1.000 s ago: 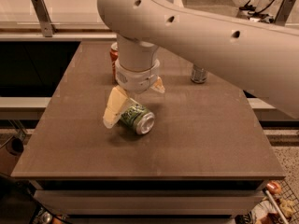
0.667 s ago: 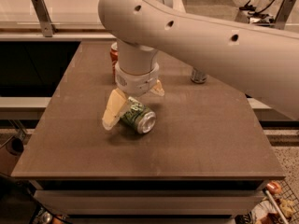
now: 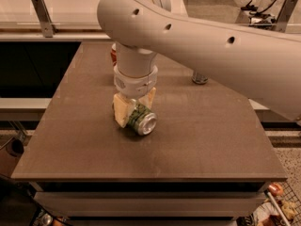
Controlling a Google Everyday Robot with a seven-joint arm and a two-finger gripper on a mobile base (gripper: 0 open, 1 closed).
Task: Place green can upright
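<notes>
The green can (image 3: 141, 119) lies on its side near the middle of the brown table (image 3: 202, 135), its silver end facing front right. My gripper (image 3: 135, 106) reaches down over it from the big white arm. One cream finger (image 3: 120, 112) presses on the can's left side and the other finger (image 3: 150, 98) stands behind its right side. The fingers are closing on the can, which still rests on the table top.
A red can (image 3: 113, 54) stands at the back of the table, mostly hidden behind the arm. A slim silver-grey can (image 3: 199, 77) stands at the back right. The white arm (image 3: 225, 55) spans the upper right of the view. A light counter lies beyond the table.
The left finger has swung in from its splayed-out position and now sits against the can. The wrist has come slightly lower over the can. The can has barely moved.
</notes>
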